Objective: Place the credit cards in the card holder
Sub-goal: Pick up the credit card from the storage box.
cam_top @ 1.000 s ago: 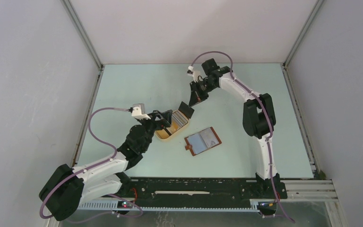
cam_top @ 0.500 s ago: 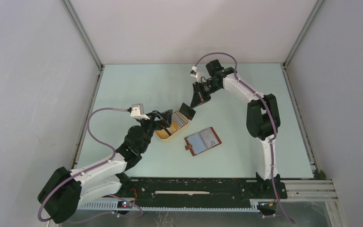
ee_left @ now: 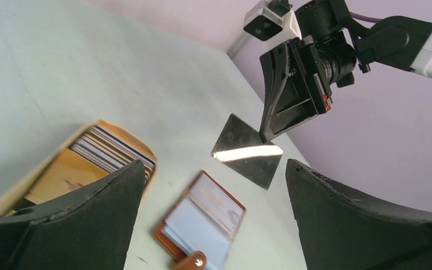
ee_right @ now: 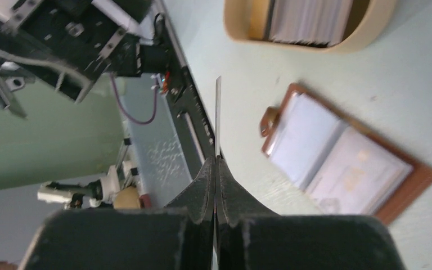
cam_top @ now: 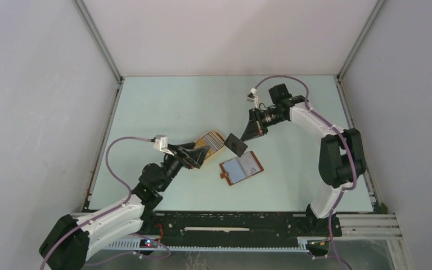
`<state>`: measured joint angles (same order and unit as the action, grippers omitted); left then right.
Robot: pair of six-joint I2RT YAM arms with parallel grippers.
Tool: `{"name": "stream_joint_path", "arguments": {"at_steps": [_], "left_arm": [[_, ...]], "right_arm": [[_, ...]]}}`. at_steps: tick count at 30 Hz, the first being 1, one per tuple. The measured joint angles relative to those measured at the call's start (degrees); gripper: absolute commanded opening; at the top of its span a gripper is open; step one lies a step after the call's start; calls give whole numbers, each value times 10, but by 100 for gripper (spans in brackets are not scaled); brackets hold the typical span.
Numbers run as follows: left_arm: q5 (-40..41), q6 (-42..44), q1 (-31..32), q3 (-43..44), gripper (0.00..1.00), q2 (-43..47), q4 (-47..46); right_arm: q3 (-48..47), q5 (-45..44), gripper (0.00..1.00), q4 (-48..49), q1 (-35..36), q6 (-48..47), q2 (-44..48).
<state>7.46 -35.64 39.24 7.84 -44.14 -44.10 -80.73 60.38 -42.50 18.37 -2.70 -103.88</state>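
Right gripper (cam_top: 246, 134), arm reaching left, clamps dark card (cam_top: 235, 144) near open holder (cam_top: 241, 167). Left gripper (cam_top: 198, 153), arm stretched forward, jaws wide apart beside tray (cam_top: 205, 138).

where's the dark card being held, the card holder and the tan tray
held dark card (ee_left: 247, 151), left wrist view, middle of its face
card holder (cam_top: 241, 168), top view, middle of the open pockets
tan tray (ee_left: 62, 171), left wrist view, bare inner wall

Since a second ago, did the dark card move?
Yes. The dark card in the right end effector swung right, closer to the open card holder.
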Motion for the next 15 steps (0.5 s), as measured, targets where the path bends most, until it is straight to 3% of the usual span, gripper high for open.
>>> {"name": "stream_joint_path", "arguments": {"at_steps": [8,15], "left_arm": [[-67,-99,4,-50,99,-28,-100],[-61,-167,54,-53,90,-160,-236]], "right_arm": [[102,65,0,27,-17,1,82],[102,97,0,59,-17,8,84]]}}
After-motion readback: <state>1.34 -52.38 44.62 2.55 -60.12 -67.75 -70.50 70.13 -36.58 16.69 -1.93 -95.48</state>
